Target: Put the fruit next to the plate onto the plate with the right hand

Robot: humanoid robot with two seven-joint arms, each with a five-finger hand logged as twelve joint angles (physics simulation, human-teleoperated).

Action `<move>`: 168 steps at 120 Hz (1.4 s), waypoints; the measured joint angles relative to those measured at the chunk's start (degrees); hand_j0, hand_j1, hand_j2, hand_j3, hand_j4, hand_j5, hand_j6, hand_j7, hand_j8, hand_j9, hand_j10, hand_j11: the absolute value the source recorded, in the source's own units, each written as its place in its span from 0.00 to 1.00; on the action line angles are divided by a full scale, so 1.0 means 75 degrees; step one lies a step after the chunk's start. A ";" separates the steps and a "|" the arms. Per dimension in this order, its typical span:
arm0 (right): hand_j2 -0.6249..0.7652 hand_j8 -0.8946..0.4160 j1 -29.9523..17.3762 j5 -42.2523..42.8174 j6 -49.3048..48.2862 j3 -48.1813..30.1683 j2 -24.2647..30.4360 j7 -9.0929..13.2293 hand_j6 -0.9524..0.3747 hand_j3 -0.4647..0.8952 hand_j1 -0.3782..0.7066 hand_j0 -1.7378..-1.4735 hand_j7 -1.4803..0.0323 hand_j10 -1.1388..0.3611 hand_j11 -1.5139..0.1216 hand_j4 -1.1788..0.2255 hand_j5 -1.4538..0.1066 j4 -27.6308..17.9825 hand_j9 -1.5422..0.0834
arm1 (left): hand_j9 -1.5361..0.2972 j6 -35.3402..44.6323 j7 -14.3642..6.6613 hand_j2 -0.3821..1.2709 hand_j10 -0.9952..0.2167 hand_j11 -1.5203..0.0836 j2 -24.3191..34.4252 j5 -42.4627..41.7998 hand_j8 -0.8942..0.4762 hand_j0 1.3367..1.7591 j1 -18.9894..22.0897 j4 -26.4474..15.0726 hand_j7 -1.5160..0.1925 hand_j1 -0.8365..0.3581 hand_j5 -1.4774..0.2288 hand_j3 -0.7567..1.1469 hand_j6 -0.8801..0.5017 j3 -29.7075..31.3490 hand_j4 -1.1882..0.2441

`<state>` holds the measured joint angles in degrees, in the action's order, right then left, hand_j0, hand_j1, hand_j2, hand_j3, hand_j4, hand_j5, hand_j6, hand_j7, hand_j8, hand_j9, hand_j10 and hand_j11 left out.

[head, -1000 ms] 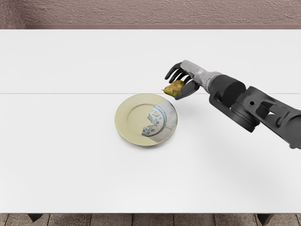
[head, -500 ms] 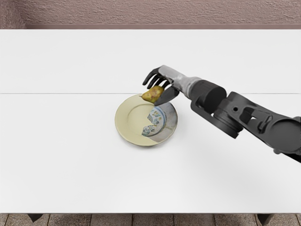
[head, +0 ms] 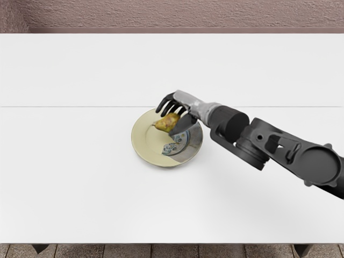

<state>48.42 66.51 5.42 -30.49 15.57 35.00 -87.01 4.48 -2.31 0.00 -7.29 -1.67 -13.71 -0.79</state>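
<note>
Since half a second ago the right robot hand (head: pixel 174 109) has shifted left and lower in the frame, taking the fruit (head: pixel 167 122) with it. One second ago both sat off the upper right of the plate (head: pixel 141 144); now both are over the plate itself. Plate position unchanged.

Head view.
- Right arm (head: pixel 269 150): enters at the right edge and slants up-left across the worktop (head: pixel 80 183) to just right of frame centre. Dark, bulky joints, with a pale grey section at the wrist.
- Right robot hand: dark. Fingers (head: pixel 164 103) curled over the top of the fruit, thumb under its right side. Closed around the fruit, holding it.
- Fruit: small, yellow-brown, pear-shaped, narrow end pointing left. It sits over the upper part of the plate, inside the rim. Cannot tell whether its underside touches the plate or hangs just above it.
- Plate: round, pale yellow-green, with a grey-blue patterned patch on its right half. Lies flat on the worktop near frame centre. The thumb overlaps the top of that patch.
- Worktop: white, fills most of the frame. A faint horizontal seam crosses it at about the height of the hand.
- Surroundings: textured brownish wall (head: pixel 161 13) along the top edge, and a strip of tiled floor (head: pixel 172 251) along the bottom.
</note>
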 joint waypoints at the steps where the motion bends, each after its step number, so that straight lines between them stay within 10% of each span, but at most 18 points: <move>1: 0.53 0.37 -0.0003 0.0000 0.0000 0.0004 -0.0004 0.0000 0.31 0.34 0.57 0.30 0.50 0.44 0.48 0.45 0.46 -0.0001 0.50 | 0.84 0.0000 0.0000 0.23 0.82 0.95 0.0000 0.0000 0.65 0.76 0.0000 0.0000 0.89 0.99 0.87 0.40 0.64 0.0000 0.83; 45: 0.47 0.36 -0.0073 0.0010 0.0012 0.0165 -0.0009 0.0000 0.33 0.34 0.55 0.30 0.54 0.45 0.52 0.48 0.51 -0.0006 0.54 | 0.84 0.0000 0.0000 0.23 0.82 0.95 0.0000 0.0000 0.65 0.76 0.0000 0.0000 0.89 0.99 0.87 0.40 0.64 0.0000 0.83; 73: 0.44 0.50 -0.0051 -0.0074 0.0028 0.0039 0.0050 0.0000 0.52 0.34 0.30 0.30 0.75 0.59 0.72 0.65 0.71 0.0002 0.74 | 0.84 0.0000 0.0001 0.23 0.82 0.95 0.0000 0.0000 0.65 0.76 0.0000 0.0000 0.89 0.99 0.87 0.40 0.64 0.0000 0.83; 115: 0.45 0.64 0.0332 -0.3954 -0.2020 -0.1224 0.1901 0.0000 0.67 0.34 0.09 0.30 0.92 0.72 0.88 0.79 0.88 0.0031 0.90 | 0.84 0.0000 0.0002 0.23 0.82 0.95 0.0000 0.0000 0.65 0.76 0.0000 0.0000 0.89 0.99 0.87 0.40 0.64 0.0000 0.83; 168: 0.45 0.67 -0.1763 -0.6797 -0.5277 -0.3854 0.3954 0.0000 0.70 0.34 0.05 0.30 0.96 0.74 0.91 0.82 0.91 0.0453 0.93 | 0.84 -0.0070 -0.0019 0.23 0.82 0.95 0.0000 -0.0019 0.65 0.76 0.0193 -0.0013 0.89 0.99 0.87 0.40 0.64 0.0020 0.83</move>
<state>35.20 15.53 -34.16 -59.40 45.22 35.00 -83.61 3.96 -2.45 0.00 -7.44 -0.22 -13.81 -0.64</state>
